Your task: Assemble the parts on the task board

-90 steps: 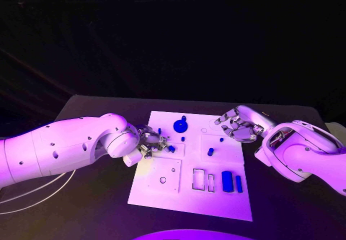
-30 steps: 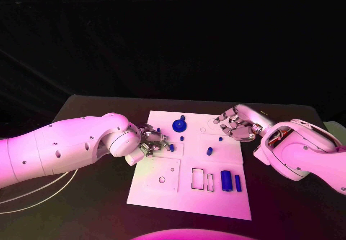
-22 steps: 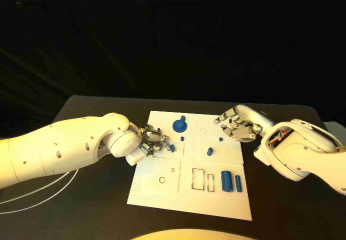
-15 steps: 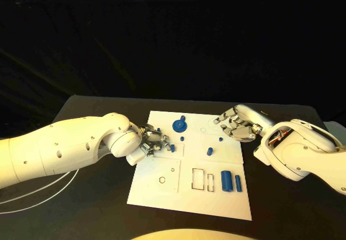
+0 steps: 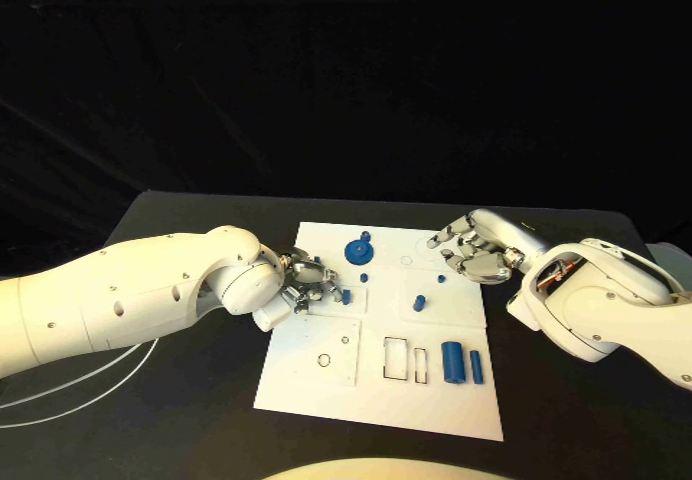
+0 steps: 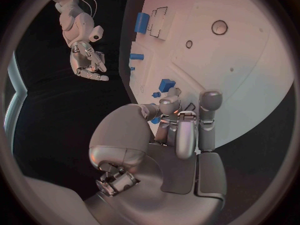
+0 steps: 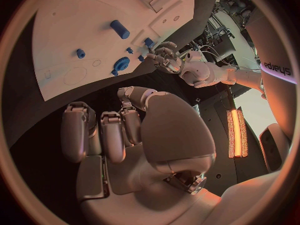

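The task board lies flat in the middle of the black table, between the two arms. Judged from the layout, assembly is at an early stage: the rectangular recesses near the robot stand unfilled, and the long blue bar with the slimmer blue bar just beside it lies loose on the plate. The round blue part sits toward the far edge, and a short blue peg stands near the board's centre; whether either is properly seated cannot be told.

The left hand rests over the board's left edge, fingers bunched together close to a small blue block. The head view suggests a pinch but does not settle it. The left wrist view shows the fingertips right at that small blue block on the plate, with contact itself too fine to confirm, so I cannot tell whether the block is held.

The right hand hovers at the board's far right corner, fingers loosely curled and apart, nothing in them; the right wrist view confirms an empty palm above the plate
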{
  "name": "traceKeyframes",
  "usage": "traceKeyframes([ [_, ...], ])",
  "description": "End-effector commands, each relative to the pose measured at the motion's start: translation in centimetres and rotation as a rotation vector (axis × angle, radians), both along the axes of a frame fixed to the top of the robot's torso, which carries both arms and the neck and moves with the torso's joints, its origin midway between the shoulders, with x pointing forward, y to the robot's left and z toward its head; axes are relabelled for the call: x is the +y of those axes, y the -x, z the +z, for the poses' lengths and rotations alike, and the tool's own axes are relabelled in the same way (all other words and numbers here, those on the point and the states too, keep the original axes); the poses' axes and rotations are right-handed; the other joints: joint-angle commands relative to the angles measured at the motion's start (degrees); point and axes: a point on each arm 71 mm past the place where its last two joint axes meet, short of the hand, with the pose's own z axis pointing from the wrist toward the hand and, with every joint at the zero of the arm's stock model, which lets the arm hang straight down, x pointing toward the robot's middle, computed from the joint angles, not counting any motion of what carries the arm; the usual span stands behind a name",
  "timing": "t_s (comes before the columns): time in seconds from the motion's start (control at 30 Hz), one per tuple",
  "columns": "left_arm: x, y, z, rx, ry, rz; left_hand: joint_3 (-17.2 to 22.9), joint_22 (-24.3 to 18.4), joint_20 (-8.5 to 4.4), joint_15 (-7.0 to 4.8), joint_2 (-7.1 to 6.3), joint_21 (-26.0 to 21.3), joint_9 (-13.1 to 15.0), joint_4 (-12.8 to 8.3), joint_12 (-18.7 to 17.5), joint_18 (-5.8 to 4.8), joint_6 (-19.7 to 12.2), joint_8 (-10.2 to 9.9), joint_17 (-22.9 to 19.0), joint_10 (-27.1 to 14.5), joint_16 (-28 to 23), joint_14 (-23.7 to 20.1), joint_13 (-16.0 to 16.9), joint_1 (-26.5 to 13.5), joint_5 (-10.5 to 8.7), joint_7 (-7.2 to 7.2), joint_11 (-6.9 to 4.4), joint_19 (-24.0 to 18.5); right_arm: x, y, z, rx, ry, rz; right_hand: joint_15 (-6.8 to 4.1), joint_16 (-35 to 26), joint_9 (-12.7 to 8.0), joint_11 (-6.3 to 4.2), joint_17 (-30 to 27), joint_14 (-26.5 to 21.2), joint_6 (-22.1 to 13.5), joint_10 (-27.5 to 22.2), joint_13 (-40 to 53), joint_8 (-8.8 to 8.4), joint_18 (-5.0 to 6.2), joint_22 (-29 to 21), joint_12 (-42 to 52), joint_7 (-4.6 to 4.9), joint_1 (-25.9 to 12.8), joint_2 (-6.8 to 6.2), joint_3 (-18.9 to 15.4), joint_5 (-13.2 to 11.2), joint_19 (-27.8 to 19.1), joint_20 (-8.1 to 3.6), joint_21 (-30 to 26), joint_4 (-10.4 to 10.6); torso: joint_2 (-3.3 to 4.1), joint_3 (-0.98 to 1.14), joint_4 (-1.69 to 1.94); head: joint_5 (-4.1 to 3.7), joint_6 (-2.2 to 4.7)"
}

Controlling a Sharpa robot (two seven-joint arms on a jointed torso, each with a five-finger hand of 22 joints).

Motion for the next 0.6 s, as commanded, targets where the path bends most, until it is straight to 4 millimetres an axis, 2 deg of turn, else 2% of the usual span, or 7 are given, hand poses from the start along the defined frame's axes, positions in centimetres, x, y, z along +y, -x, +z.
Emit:
traceKeyframes([
  [0.03,-0.1,-0.1,0.1,-0.011,0.006,-0.002,0.4,0.1,0.14,0.24,-0.54,0.4,-0.1,0.0,-0.2,-0.65,-0.1,-0.1,12.5,-0.3,0.2,5.3,0.0,-0.1,-0.09,0.29,0.11,0.3,0.0,0.0,0.0,-0.007,0.009,0.005,-0.04,0.1,0.0,-0.24,9.7,4.7,0.4,-0.1,3.2,-0.14,-0.26,7.1,0.1,0.02,-0.6,0.17,0.2,0.0,0.0,0.14,0.0,0.0,-0.03,0.03,0.01,-0.05,-0.03],
  [0.47,0.9,-0.2,0.0,-0.013,-0.014,0.009,0.6,0.1,0.17,0.26,-0.93,0.4,-0.1,0.0,-0.1,-0.66,0.2,0.0,12.4,-0.3,0.2,5.2,0.0,-0.2,-0.16,0.26,0.1,0.3,0.0,-0.1,0.0,-0.007,0.01,0.002,-0.07,0.1,0.0,-0.26,9.7,4.7,0.5,-0.1,3.2,-0.17,-0.27,7.2,0.1,-0.01,-0.8,0.2,0.3,0.0,0.1,0.12,0.1,-0.2,-0.05,0.0,0.03,-0.22,0.23],
  [0.53,0.9,-0.2,0.1,-0.017,-0.018,0.005,0.5,0.1,0.18,0.25,-1.73,0.5,-0.1,-0.1,-0.1,-0.65,0.4,0.1,12.4,-0.2,0.2,5.2,0.0,-0.4,-0.25,0.23,0.08,0.3,-0.1,-0.1,0.0,-0.008,0.01,0.002,-0.07,0.1,0.0,-0.26,9.7,4.7,0.5,-0.1,3.2,-0.17,-0.27,7.2,0.1,-0.01,-0.8,0.2,0.3,0.0,0.1,0.12,0.1,-0.2,-0.05,0.0,0.06,-0.24,0.28],
  [0.6,1.0,-0.2,0.1,-0.022,-0.021,-0.002,-0.3,0.1,0.18,0.24,-3.41,0.5,-0.2,-0.2,-0.1,-0.64,0.6,0.2,12.4,-0.2,0.2,5.2,0.0,-0.5,-0.41,0.21,0.05,0.2,-0.1,-0.1,0.0,-0.008,0.011,0.001,-0.07,0.1,0.0,-0.26,9.7,4.7,0.5,-0.1,3.2,-0.17,-0.27,7.2,0.1,-0.01,-0.8,0.2,0.3,0.0,0.1,0.12,0.1,-0.2,-0.08,0.01,0.03,-0.22,0.36],
])
